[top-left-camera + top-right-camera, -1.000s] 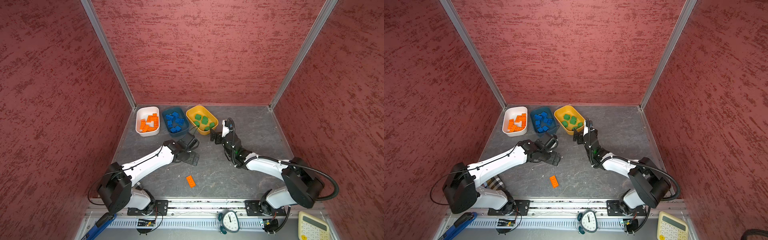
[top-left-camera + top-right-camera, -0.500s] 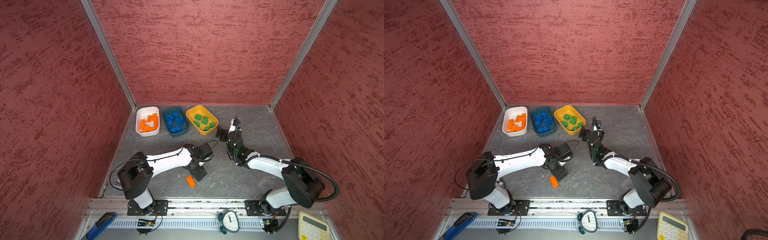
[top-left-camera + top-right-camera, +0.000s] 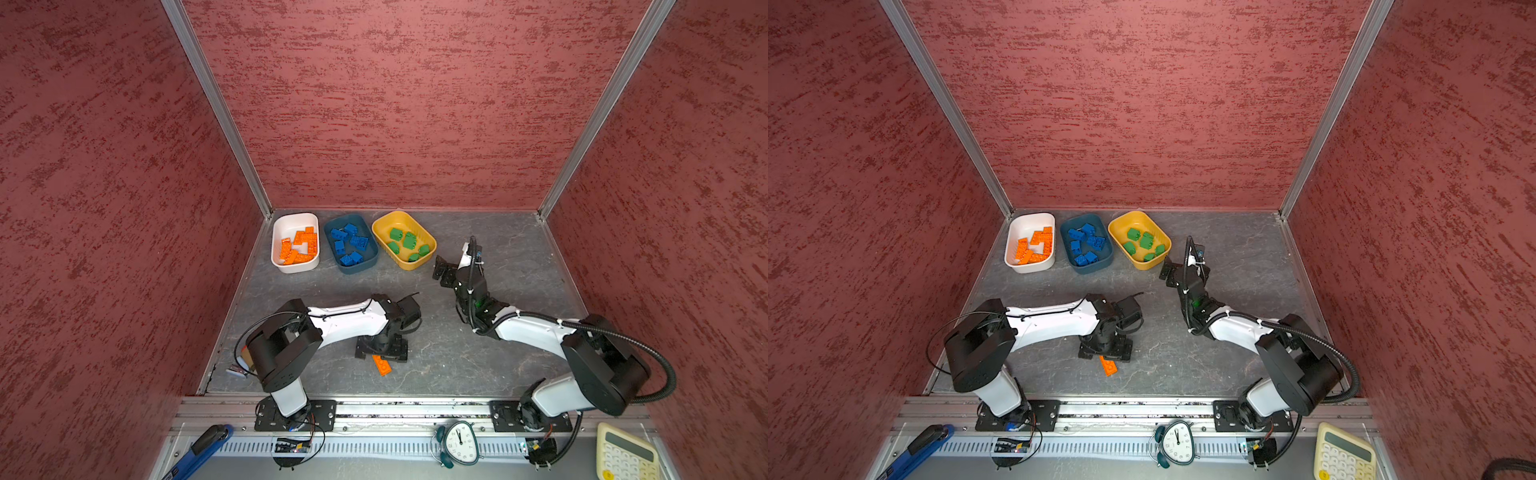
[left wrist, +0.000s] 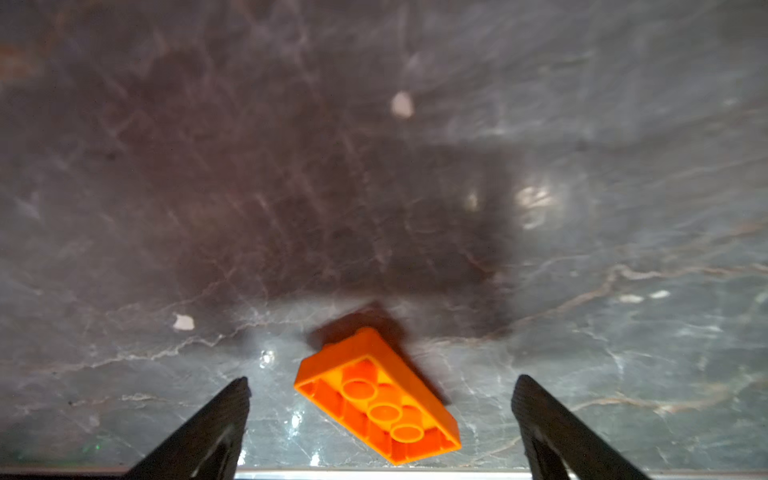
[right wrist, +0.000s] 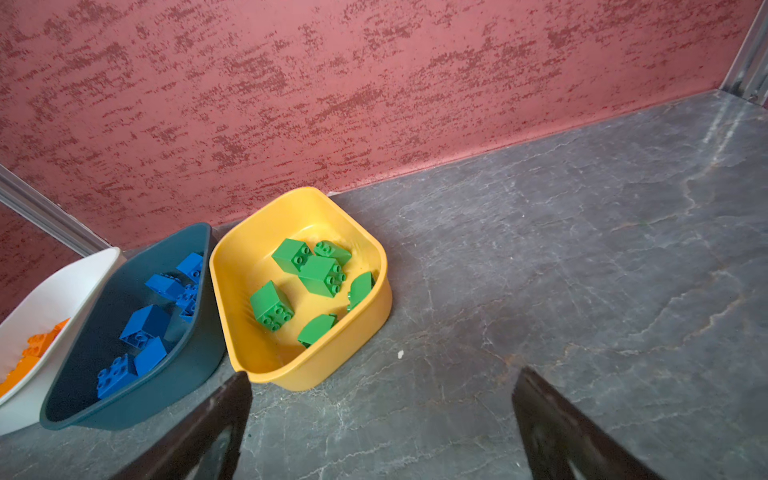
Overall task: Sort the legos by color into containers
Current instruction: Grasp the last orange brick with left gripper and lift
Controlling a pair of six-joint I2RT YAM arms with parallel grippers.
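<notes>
Orange oblong brick lies hollow-side up on veined grey slab.

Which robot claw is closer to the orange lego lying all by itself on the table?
Left. The left claw is open right over the orange lego. The right claw is far away from it, open beside the yellow tub.
</notes>
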